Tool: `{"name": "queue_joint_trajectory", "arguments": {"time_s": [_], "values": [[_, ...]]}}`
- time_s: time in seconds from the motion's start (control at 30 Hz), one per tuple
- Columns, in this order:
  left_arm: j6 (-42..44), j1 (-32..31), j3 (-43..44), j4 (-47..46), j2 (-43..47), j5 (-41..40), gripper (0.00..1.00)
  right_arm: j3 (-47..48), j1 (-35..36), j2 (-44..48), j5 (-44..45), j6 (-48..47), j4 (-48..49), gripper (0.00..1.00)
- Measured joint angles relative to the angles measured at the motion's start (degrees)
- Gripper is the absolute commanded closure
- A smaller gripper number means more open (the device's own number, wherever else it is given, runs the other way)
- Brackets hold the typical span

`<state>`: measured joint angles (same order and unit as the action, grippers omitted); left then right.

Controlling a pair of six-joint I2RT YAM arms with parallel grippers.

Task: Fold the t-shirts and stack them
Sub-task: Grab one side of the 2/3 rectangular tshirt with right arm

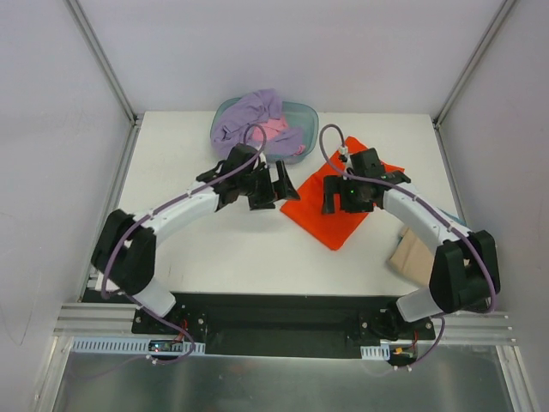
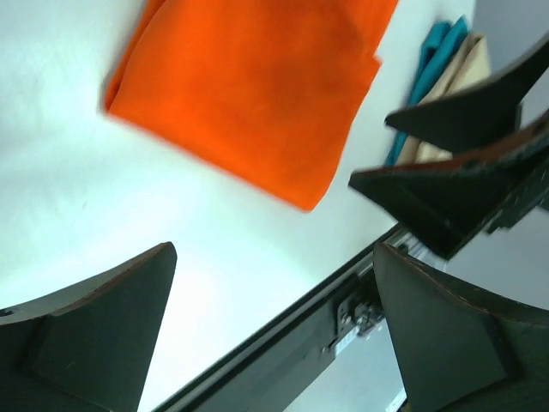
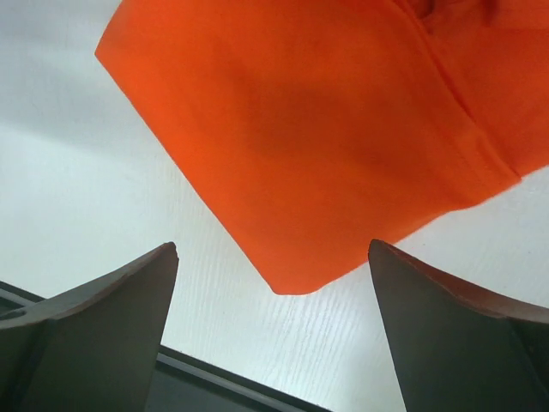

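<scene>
Across the whole top view runs the white table [image 1: 223,249], and I'll take its centre as the middle of my clock. The orange-red t-shirt [image 1: 330,225] lies flat on it toward 2 o'clock. It is folded into a compact rectangle set cornerwise, with one corner pointing at 6 (the right wrist view shows that corner [image 3: 326,137] clean and smooth on the bare top).

At 12 o'clock, against the far edge, sits the teal tub [image 1: 310,116]. The lavender-purple t-shirt [image 1: 253,116] is heaped in it and spills over the rim, and the pink t-shirt [image 1: 273,129] shows underneath. The stack of folded tan and teal cloths rests at 4 o'clock by the right arm's elbow, well apart from the orange cloth.

The right gripper [image 1: 345,204] sits over the middle of the folded shirt. Its wrist camera shows both fingers [image 3: 94,326] spread as wide as they go, with nothing between them but table and cloth below. The tips don't touch the fabric.

The left gripper [image 1: 276,187] is just beside the shirt's 9 o'clock corner. It too gapes fully and grips nothing. From its own camera the orange shirt [image 2: 249,86] lies ahead, clear of the fingers [image 2: 94,335].
</scene>
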<state>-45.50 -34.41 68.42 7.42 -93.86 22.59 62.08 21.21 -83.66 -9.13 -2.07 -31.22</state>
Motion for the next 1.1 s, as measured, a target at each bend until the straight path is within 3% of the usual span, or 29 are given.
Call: {"name": "queue_joint_trajectory", "arguments": {"time_s": [0.27,0.5,0.73,1.1], "values": [[0.1,2.2,-18.7,4.2,18.5,-7.6,0.01,8.1,9.0,-15.4,2.2,-0.5,-0.4,0.03],[-0.3,6.1,-27.2,8.5,29.6,-11.4,0.01,16.6,13.5,-27.3,5.3,-1.6,-1.0,0.03],[-0.3,8.3,-29.8,12.4,34.3,-14.0,0.01,12.2,19.6,-25.6,9.3,-0.8,0.1,0.03],[-0.1,10.6,-29.8,18.5,39.4,-18.8,0.01,7.5,41.0,-20.0,14.5,5.7,-2.4,0.03]]}}
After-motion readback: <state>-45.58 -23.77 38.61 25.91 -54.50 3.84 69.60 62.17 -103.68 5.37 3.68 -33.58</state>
